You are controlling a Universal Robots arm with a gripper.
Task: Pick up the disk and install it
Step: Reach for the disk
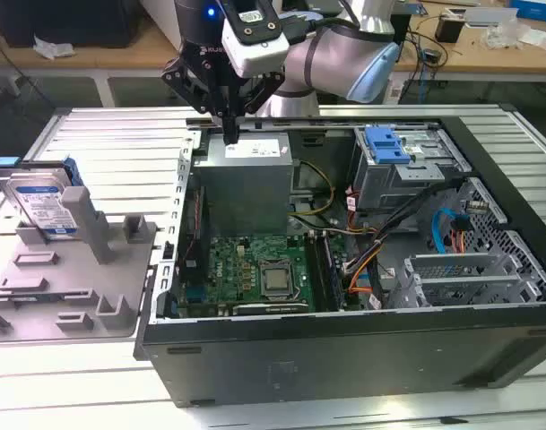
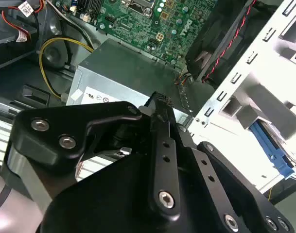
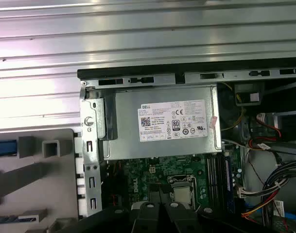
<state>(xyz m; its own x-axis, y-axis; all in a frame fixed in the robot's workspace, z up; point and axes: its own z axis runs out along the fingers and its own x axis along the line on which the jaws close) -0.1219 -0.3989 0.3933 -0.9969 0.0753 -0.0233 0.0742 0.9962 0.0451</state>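
Outside the open computer case (image 1: 344, 358), just beside its wall on the exterior view's left, the disk (image 1: 41, 202) is seen standing on edge in a grey holder (image 1: 84, 269). Its blue-and-white label faces outward, and its blue carrier shows along the upper edge. The disk is well apart from the gripper (image 1: 229, 133).

The gripper is held over the case, near the wall that faces the holder, just above the edge of the grey power supply (image 1: 246, 179) with its white sticker. Its fingers are drawn together to a narrow point and nothing is gripped between them. In the second wrist view, the closed fingertips (image 2: 160, 102) are seen against the power supply's sticker end.

Inside the case, the green motherboard (image 1: 255, 269) lies next to the power supply. A bare blue bracket (image 1: 386, 143) sits on the drive bay toward the case's wall on the exterior view's right. Coloured cables are bundled between the motherboard and that bay. Case and holder both rest on a slatted metal table (image 1: 111, 143).
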